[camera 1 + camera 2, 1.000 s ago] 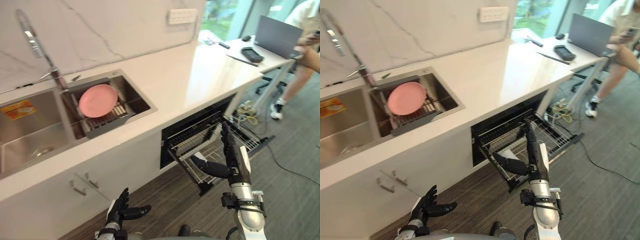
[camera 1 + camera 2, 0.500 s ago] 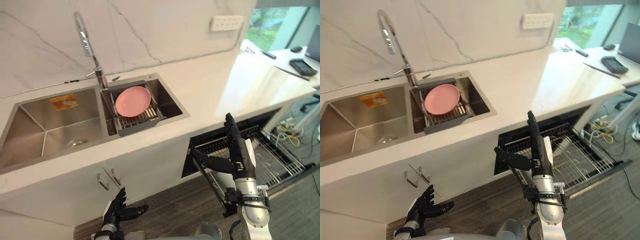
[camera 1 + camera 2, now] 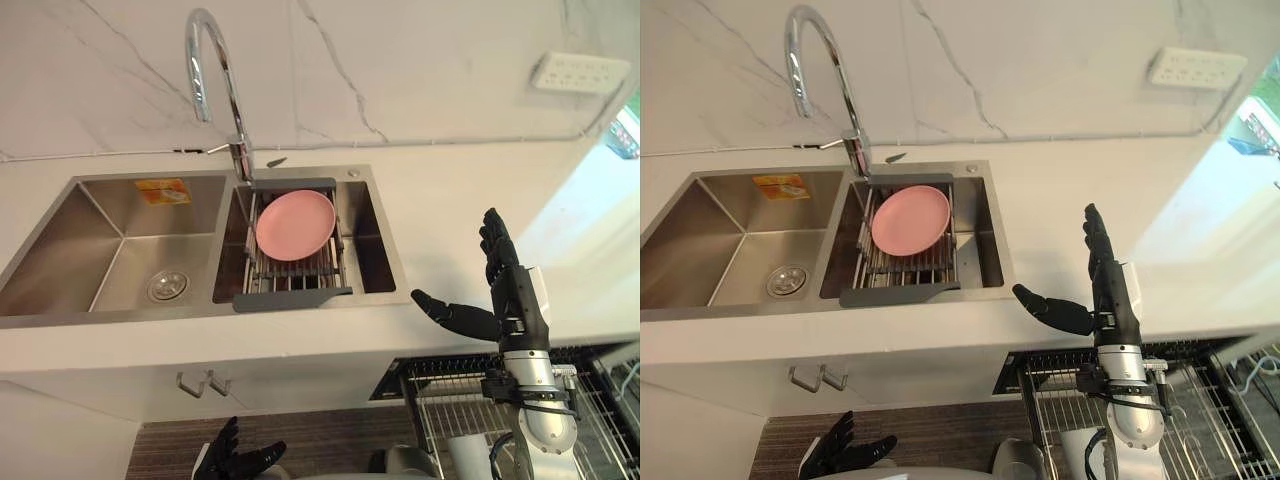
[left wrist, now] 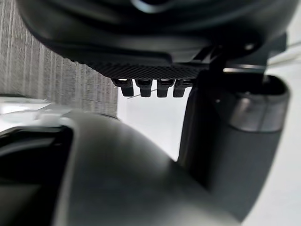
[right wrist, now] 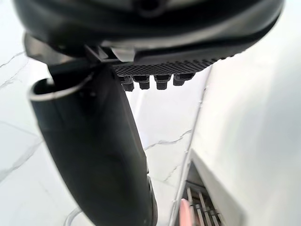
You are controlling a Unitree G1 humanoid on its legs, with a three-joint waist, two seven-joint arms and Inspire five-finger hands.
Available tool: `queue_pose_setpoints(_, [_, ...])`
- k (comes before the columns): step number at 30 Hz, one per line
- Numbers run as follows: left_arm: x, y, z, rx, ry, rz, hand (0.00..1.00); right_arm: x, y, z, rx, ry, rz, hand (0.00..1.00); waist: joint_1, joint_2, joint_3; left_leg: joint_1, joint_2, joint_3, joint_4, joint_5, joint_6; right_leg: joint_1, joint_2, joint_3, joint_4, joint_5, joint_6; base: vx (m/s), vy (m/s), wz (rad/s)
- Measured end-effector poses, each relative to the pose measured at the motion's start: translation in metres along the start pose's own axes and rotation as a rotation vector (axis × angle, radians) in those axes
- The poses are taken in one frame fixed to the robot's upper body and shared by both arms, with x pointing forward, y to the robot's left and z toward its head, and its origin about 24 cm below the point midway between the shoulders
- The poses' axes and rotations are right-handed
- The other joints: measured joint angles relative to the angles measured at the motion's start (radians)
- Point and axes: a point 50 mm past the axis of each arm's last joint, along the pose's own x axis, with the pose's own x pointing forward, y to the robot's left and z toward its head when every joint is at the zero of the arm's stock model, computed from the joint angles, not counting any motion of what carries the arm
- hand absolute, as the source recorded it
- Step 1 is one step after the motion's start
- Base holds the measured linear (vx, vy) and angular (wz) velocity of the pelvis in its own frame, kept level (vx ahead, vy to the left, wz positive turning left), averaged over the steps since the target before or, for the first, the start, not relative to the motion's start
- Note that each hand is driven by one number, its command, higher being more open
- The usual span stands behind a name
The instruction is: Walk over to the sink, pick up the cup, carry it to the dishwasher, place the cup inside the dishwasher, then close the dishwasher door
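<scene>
Facing the sink (image 3: 60, 250) from above: a steel double basin is set into the white bench (image 3: 450, 200), with a curved chrome faucet (image 3: 231, 100) standing at its back edge between the two bowls. The left bowl carries a round drain (image 3: 167, 287) in its floor and an orange sticker (image 3: 162, 190) on its rear wall. The right bowl holds a dark-framed drain rack (image 3: 290, 297), and a pink plate (image 3: 295, 224) leans tilted in that rack. Behind the bench rises a veined marble wall (image 3: 400, 60) bearing a white socket plate (image 3: 583, 72) at upper right. The right robot hand (image 3: 508, 295) is raised in front of the bench edge, to the right of the sink and close to it, fingers straight and pointing up, thumb stretched out towards the sink, holding nothing. The left robot hand (image 3: 235, 462) hangs low over the wood-grain floor (image 3: 330, 445), fingers spread and empty. Below the bench at lower right the dishwasher (image 3: 400, 375) stands open, its wire basket (image 3: 460, 405) drawn out beneath the right robot hand. Two cabinet handles (image 3: 205, 380) sit under the sink front. The position of the cup cannot be told from these views.
</scene>
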Motion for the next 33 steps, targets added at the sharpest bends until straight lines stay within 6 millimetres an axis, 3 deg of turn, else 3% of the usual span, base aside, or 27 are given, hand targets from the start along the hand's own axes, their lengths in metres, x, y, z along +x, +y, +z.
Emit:
queue_pose_setpoints(1, [0.0, 0.0, 0.001, 0.013, -0.009, -0.01, 1.0, 0.004, 0.0, 0.003, 0.01, -0.021, -0.004, 1.0, 0.004, 0.001, -0.005, -0.012, -0.007, 0.034, -0.061, -0.056, 0.009, 0.017, -0.004, 0.0, -0.043, 0.017, 0.004, 0.17, 0.047, 0.07])
queue_pose_setpoints(3, [0.0, -0.001, 0.003, 0.026, -0.021, -0.026, 1.0, 0.008, -0.001, 0.004, 0.028, -0.035, -0.012, 1.0, 0.004, -0.002, -0.004, -0.039, -0.048, 0.057, -0.226, -0.066, 0.01, 0.035, -0.021, -0.003, -0.084, 0.042, 0.025, 0.13, 0.109, 0.05])
queue_pose_setpoints(4, [0.0, -0.003, 0.003, 0.023, -0.022, -0.031, 1.0, 0.008, -0.004, 0.004, 0.019, -0.031, -0.02, 1.0, 0.003, 0.009, -0.009, -0.045, -0.071, 0.048, -0.359, 0.033, -0.02, 0.039, -0.026, -0.003, -0.083, 0.048, 0.042, 0.13, 0.178, -0.16])
queue_pose_setpoints(5, [-0.003, -0.002, 0.0, 0.02, -0.014, -0.028, 1.0, 0.008, -0.003, 0.0, 0.028, -0.007, -0.021, 1.0, 0.011, 0.001, -0.022, -0.018, -0.101, 0.063, -0.384, 0.055, -0.021, 0.047, -0.038, 0.025, -0.099, 0.053, 0.062, 0.14, 0.175, -0.14])
queue_pose_setpoints(7, [-0.005, 0.001, -0.002, 0.029, -0.003, -0.022, 1.0, 0.009, -0.004, 0.003, 0.024, -0.017, -0.025, 1.0, 0.001, -0.01, -0.032, -0.016, -0.139, 0.064, -0.417, 0.066, -0.003, 0.057, -0.057, 0.051, -0.154, 0.067, 0.083, 0.15, 0.176, 0.04])
queue_pose_setpoints(11, [-0.003, -0.001, -0.001, 0.06, 0.002, -0.035, 1.0, 0.008, -0.001, -0.002, 0.037, 0.018, -0.013, 1.0, 0.001, -0.004, -0.035, 0.02, -0.175, 0.073, -0.489, 0.085, 0.016, 0.102, -0.071, 0.061, -0.249, 0.112, 0.104, 0.08, 0.107, 0.04])
queue_pose_setpoints(19, [-0.003, 0.0, -0.003, 0.102, 0.026, -0.057, 1.0, 0.002, 0.009, -0.016, 0.023, 0.089, 0.031, 1.0, -0.007, -0.004, -0.058, 0.061, -0.17, 0.075, -0.587, 0.13, -0.002, 0.114, -0.045, 0.058, -0.287, 0.13, 0.091, 0.03, -0.007, -0.01])
queue_pose_setpoints(20, [-0.005, 0.003, -0.01, 0.11, 0.065, -0.053, 1.0, 0.001, 0.029, -0.027, 0.032, 0.155, 0.112, 1.0, -0.009, -0.017, -0.093, 0.089, -0.185, 0.061, -0.743, 0.244, 0.008, 0.098, -0.03, 0.063, -0.34, 0.191, 0.081, 0.0, 0.0, 0.0])
queue_pose_setpoints(33, [-0.001, 0.007, -0.011, 0.104, 0.118, -0.039, 1.0, -0.003, 0.027, -0.038, 0.028, 0.223, 0.068, 1.0, -0.011, -0.021, -0.09, 0.137, -0.172, 0.084, -0.743, 0.241, 0.004, 0.139, -0.027, 0.061, -0.34, 0.191, 0.082, -0.01, -0.008, -0.03])
